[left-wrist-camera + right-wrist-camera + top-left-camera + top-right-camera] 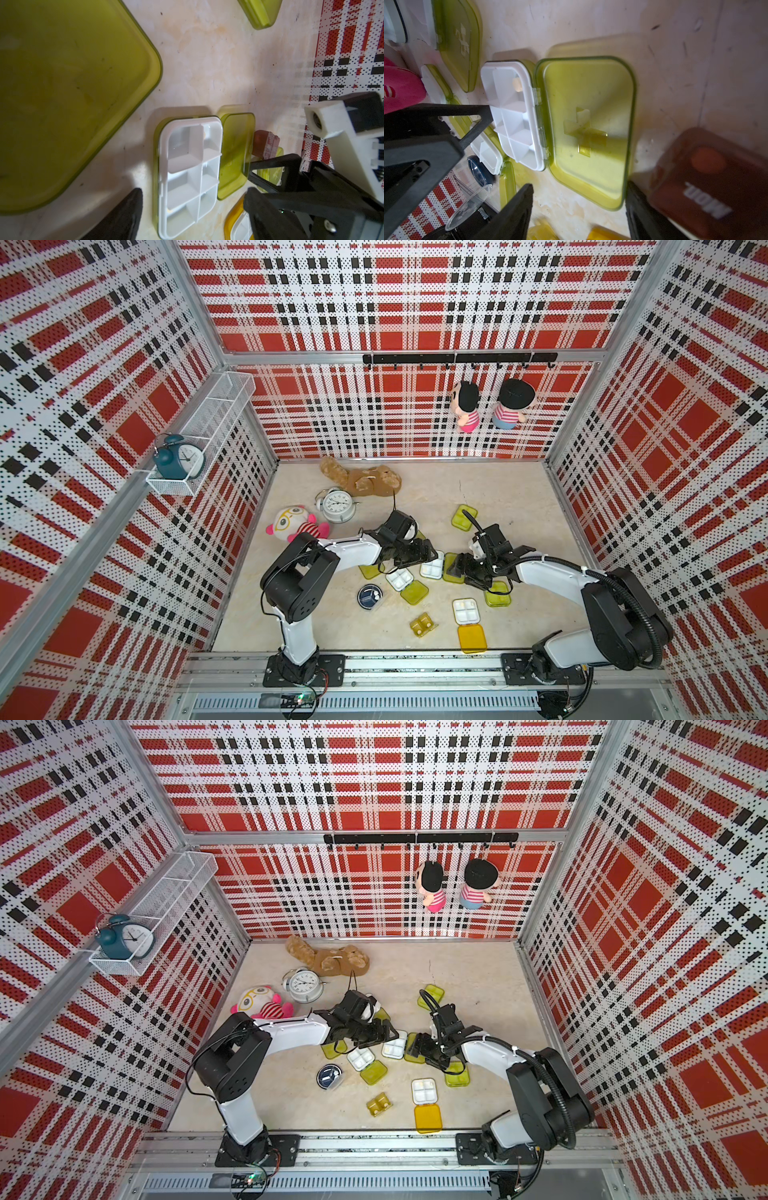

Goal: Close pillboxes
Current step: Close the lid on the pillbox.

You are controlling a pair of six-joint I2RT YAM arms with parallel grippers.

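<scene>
In frame centre, left gripper [424,556] stands open & right gripper [465,574] part open w/ nothing held, facing each other across an open lime-lid pillbox [432,570] on table [498,497].

Top views look down; wrist views share pillbox [188,176].

Far right: the counter [511,489] is bare between the back wall [415,427] and the far lime pillbox [464,517]; passage is free. Far left: the brown plush [361,480], white alarm clock [337,506] and pink plush [293,524] block access. Centre: one open pillbox lies between the left fingers [128,214] and right fingers [512,212]. Near centre: bare counter separates the navy round box [369,596] from the amber box [423,624].
</scene>
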